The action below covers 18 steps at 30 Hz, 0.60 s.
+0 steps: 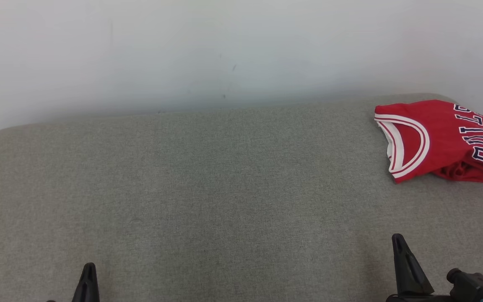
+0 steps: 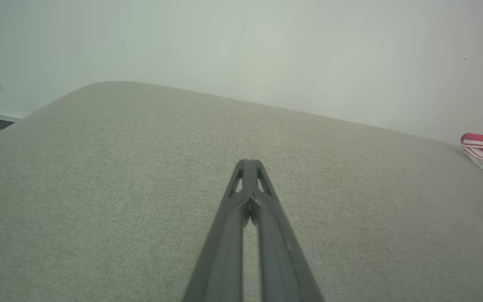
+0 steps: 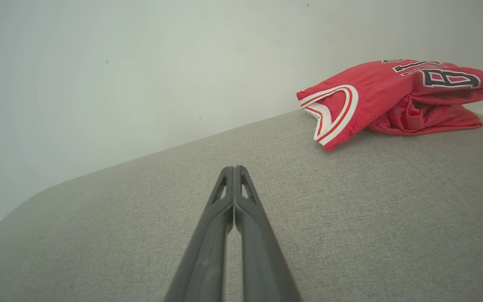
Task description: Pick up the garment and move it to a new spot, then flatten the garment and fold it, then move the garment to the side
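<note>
1. Head view: the red jersey-style shirt with red-and-white striped trim and dark white-outlined lettering [image 1: 434,138] is lying folded and slightly bunched at the far right corner of the grey-green fabric-covered pad [image 1: 224,188].
2. The left gripper [image 2: 248,163] is hanging over the pad's near left part, its two dark fingers pressing together at the tips and pinching nothing.
3. The right gripper [image 3: 234,168] is hanging over the pad's near right part, fingers likewise pressing together, empty, well apart from the shirt.
4. A pale wall [image 1: 241,50] is rising behind the pad's far edge.
</note>
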### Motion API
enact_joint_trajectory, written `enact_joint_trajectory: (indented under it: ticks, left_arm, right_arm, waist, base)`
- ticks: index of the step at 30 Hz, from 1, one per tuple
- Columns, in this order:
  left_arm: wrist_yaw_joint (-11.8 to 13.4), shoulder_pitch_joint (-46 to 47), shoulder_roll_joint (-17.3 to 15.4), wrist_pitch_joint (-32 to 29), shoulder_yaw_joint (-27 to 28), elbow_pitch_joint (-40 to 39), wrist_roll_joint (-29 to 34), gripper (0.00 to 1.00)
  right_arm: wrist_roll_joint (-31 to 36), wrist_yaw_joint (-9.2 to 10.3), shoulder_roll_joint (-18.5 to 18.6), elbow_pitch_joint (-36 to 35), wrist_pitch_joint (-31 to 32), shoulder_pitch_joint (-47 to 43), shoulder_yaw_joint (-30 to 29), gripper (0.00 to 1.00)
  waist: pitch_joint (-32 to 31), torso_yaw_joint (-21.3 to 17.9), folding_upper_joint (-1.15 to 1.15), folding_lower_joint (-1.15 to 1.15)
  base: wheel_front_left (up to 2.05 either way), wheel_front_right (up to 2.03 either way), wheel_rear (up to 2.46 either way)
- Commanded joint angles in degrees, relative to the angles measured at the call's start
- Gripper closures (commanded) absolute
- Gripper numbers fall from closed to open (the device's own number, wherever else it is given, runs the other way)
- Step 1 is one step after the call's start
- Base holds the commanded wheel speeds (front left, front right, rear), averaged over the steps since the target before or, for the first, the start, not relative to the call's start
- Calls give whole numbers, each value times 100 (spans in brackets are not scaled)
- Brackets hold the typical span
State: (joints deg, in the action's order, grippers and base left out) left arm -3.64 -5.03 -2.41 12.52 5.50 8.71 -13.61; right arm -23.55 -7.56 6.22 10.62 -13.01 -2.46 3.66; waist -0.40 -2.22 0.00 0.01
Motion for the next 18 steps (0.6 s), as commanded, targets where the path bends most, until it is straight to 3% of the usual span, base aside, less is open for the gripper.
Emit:
enact_joint_trajectory:
  ticks: [1,18]
  left_arm:
    - [-35,164,-20,-45,29,-60,-251,100]
    - [-111,357,-29,-413,13,29,-1904,100]
  right_arm:
    - [-243,1,5,-69,49,132,-48,100]
    - [-1718,3,-30,20,419,313,-210,100]
  waist:
    - [1,2,0,0]
    - [7,32,0,0]
  base:
    - [0,0,0]
    - [0,0,0]
